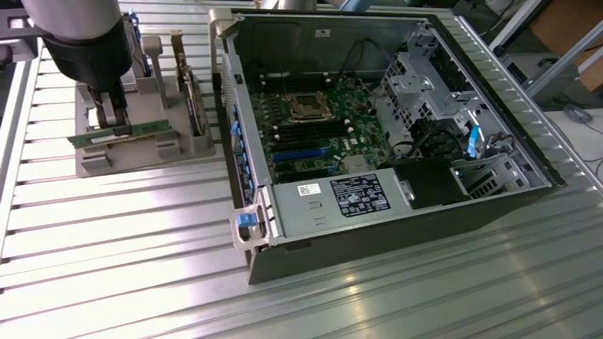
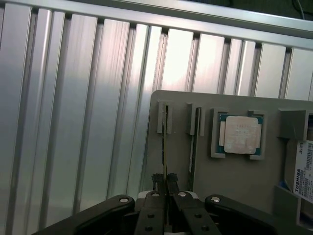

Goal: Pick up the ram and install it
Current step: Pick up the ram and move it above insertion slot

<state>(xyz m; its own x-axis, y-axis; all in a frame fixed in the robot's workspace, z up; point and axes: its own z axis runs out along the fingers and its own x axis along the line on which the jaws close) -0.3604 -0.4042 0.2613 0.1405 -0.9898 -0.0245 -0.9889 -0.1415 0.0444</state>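
Arm (image 1: 83, 32) vertical above gray holder (image 1: 104, 162); claw (image 2: 165, 182) nearly closed, pinching ram (image 1: 146, 131) in slot.

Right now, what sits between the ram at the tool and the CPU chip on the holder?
The second ram stick, edge-on in its own slot, stands between the ram and the CPU chip; the wrist view shows it.

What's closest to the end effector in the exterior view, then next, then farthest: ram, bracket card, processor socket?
1. the ram, gripped by the end effector, in the grey holder.
2. the bracket card, same holder, toward the exterior view's right.
3. the processor socket, inside the computer case.
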